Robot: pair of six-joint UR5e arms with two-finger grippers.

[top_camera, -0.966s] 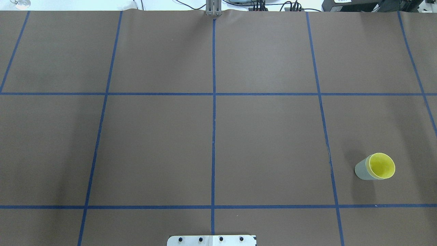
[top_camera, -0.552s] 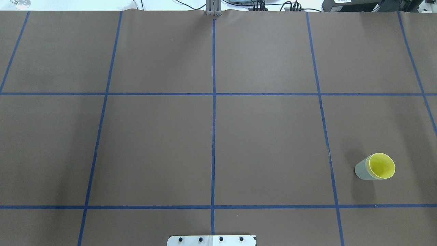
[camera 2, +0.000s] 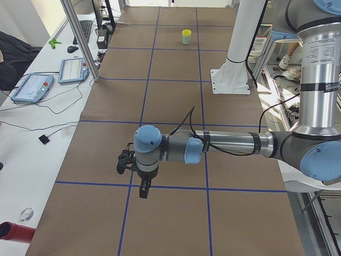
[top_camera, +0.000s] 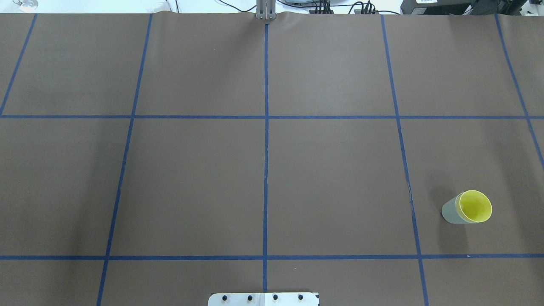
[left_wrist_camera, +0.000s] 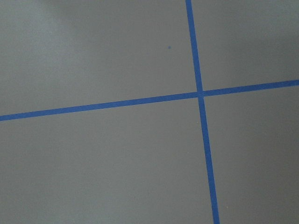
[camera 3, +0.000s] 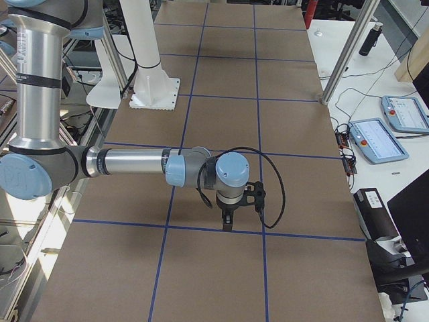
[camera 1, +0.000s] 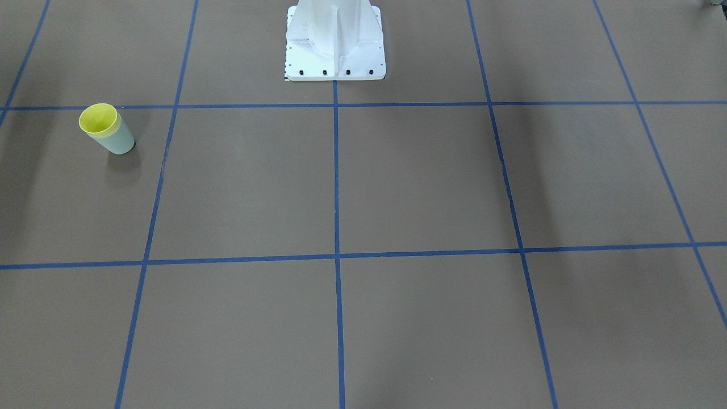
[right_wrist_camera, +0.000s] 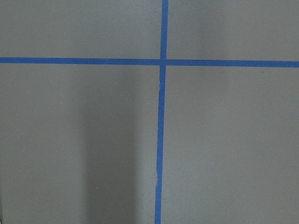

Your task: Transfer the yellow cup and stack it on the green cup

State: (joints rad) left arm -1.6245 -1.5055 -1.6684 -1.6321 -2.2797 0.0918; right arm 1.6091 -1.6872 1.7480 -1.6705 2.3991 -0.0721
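The yellow cup [top_camera: 476, 207] sits nested inside the green cup [top_camera: 449, 213], upright on the brown table at the near right. In the front-facing view the yellow cup's rim [camera 1: 99, 120] sticks out above the green cup [camera 1: 120, 145]. The stack also shows far off in the exterior left view [camera 2: 186, 36]. My left gripper [camera 2: 143, 188] hangs above the table, far from the cups, and shows only in the exterior left view. My right gripper [camera 3: 228, 220] shows only in the exterior right view. I cannot tell whether either is open or shut. Both wrist views show only table.
Blue tape lines [top_camera: 266, 170] divide the brown table into squares. The robot's white pedestal [camera 1: 335, 40] stands at the near middle edge. Side benches hold teach pendants [camera 2: 32, 88] [camera 3: 379, 141] and cables.
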